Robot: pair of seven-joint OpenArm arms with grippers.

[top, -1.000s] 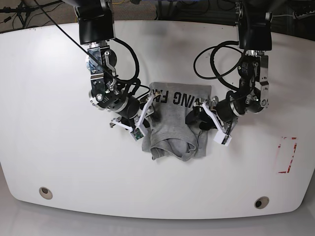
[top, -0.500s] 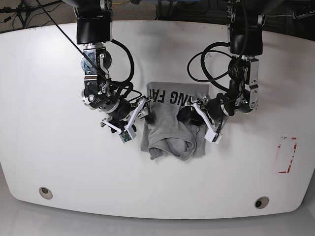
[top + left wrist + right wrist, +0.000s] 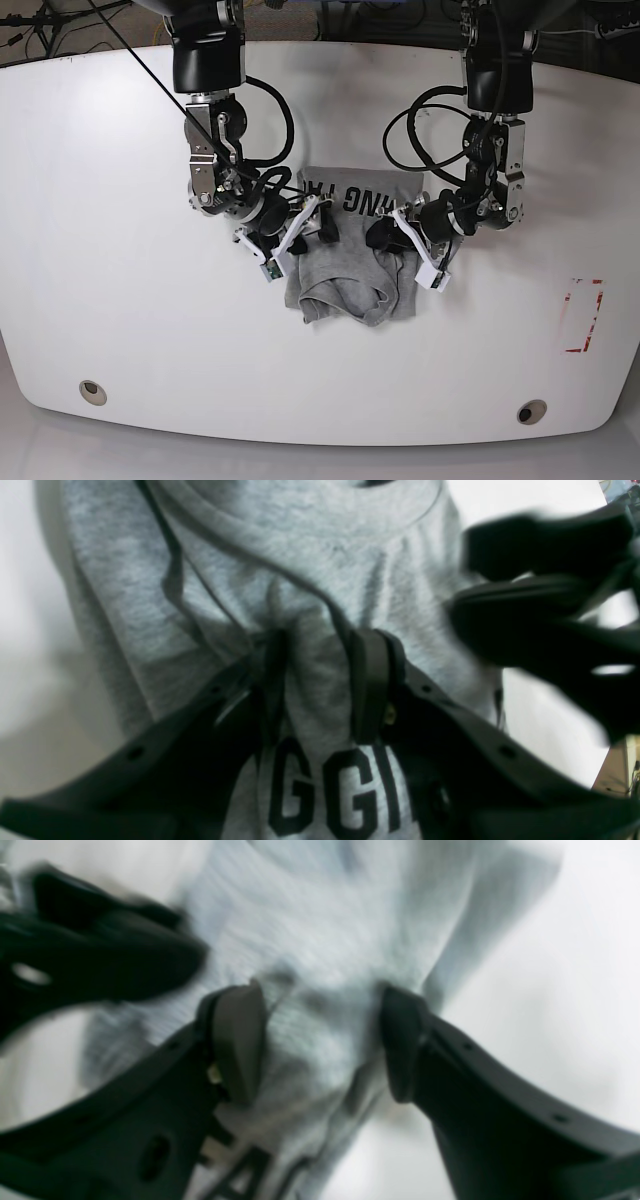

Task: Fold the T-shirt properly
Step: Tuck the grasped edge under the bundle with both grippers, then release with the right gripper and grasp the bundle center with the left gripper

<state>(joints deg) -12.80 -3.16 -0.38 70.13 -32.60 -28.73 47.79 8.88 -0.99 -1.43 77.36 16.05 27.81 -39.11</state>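
Note:
The heather-grey T-shirt (image 3: 350, 275) lies folded small at the table's middle, with black lettering (image 3: 355, 203) along its far edge. In the base view my left gripper (image 3: 385, 236) is on the shirt's right side. The left wrist view shows the left gripper (image 3: 320, 685) closing on a raised ridge of T-shirt (image 3: 310, 570) cloth just above the letters (image 3: 330, 790). My right gripper (image 3: 318, 226) sits on the shirt's left side. It appears again, blurred, in the right wrist view, where the right gripper (image 3: 320, 1045) stands open astride a hump of T-shirt (image 3: 325, 940) cloth.
The white table (image 3: 120, 300) spreads wide on all sides. A red-edged marking (image 3: 583, 315) lies at the right, and two round holes (image 3: 92, 391) (image 3: 531, 411) sit near the front edge. Black cables loop behind both arms.
Both grippers have moved down over the shirt. The left one has narrowed onto a fold of cloth. The right one opened and came down onto the shirt's left side.

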